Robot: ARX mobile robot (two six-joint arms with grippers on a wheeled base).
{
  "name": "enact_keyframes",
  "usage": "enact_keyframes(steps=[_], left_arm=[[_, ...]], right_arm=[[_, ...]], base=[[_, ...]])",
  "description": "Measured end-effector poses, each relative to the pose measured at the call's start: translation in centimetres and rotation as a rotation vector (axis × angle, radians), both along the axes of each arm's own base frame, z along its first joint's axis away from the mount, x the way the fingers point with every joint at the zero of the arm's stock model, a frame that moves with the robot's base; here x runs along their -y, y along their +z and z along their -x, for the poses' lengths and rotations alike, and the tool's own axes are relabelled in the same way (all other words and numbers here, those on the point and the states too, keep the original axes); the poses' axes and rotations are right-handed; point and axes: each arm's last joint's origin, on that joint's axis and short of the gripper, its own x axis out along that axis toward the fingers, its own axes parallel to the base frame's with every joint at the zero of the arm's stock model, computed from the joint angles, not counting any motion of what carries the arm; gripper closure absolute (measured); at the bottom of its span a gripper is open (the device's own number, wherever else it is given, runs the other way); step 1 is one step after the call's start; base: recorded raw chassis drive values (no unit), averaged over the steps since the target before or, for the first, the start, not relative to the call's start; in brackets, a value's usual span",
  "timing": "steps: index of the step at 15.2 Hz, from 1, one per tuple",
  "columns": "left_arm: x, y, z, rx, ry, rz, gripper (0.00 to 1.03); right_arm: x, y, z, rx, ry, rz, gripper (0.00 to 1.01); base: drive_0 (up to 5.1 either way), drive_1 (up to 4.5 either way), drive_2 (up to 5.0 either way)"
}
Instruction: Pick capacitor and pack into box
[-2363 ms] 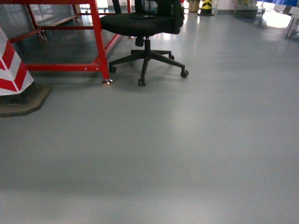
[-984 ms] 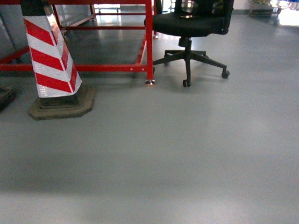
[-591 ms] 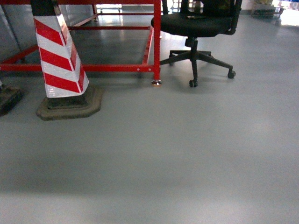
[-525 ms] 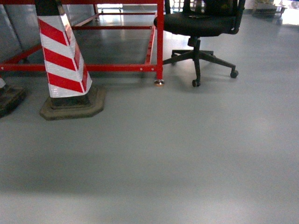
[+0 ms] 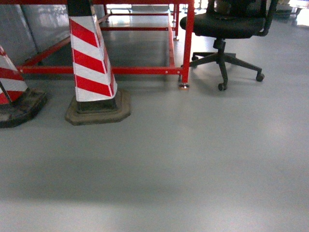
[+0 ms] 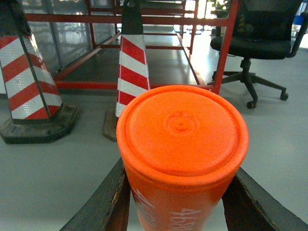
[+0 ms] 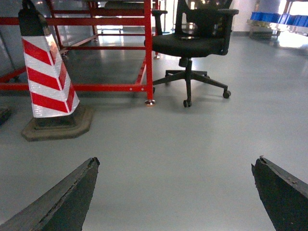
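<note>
Shifting rightward across the head view since the earlier frames: office chair [image 5: 231, 29], red frame [image 5: 186, 43], striped cone [image 5: 91, 63]. Gripping the capacitor [image 6: 183, 154] between left end effector [image 6: 180, 202] fingers [image 6: 103, 202], shown only in the left wrist view. Holding right end effector [image 7: 175, 192] released, nothing between. Showing grey floor [image 5: 193, 159] all around.
</note>
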Motion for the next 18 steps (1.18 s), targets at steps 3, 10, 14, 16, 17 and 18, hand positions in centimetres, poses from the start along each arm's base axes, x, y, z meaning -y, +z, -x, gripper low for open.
enact_keyframes(steps=[3,10,14,16,17,18], left_arm=[[0.01,0.00,0.00,0.000,-0.004,0.000,0.60],[0.00,-0.03,0.00,-0.003,0.003,0.000,0.60],[0.01,0.04,0.00,0.004,-0.002,0.000,0.60],[0.00,0.01,0.00,0.002,0.001,0.000,0.60],[0.00,0.00,0.00,0.000,0.001,0.000,0.60],[0.00,-0.01,0.00,-0.002,0.000,0.000,0.60]], right_arm=[[0.00,-0.02,0.00,-0.002,0.000,0.000,0.03],[-0.01,0.02,0.00,0.002,0.005,0.000,0.03],[-0.01,-0.07,0.00,-0.007,0.003,0.000,0.03],[-0.01,0.01,0.00,0.001,0.003,0.000,0.03],[-0.01,0.03,0.00,0.003,0.004,0.000,0.03],[-0.01,0.03,0.00,0.003,0.004,0.000,0.03]], base=[[-5.0,2.45,2.5],[-5.0,2.45,2.5],[-5.0,2.45,2.5],[-5.0,2.45,2.5],[-5.0,2.45,2.5],[-5.0,2.45,2.5]])
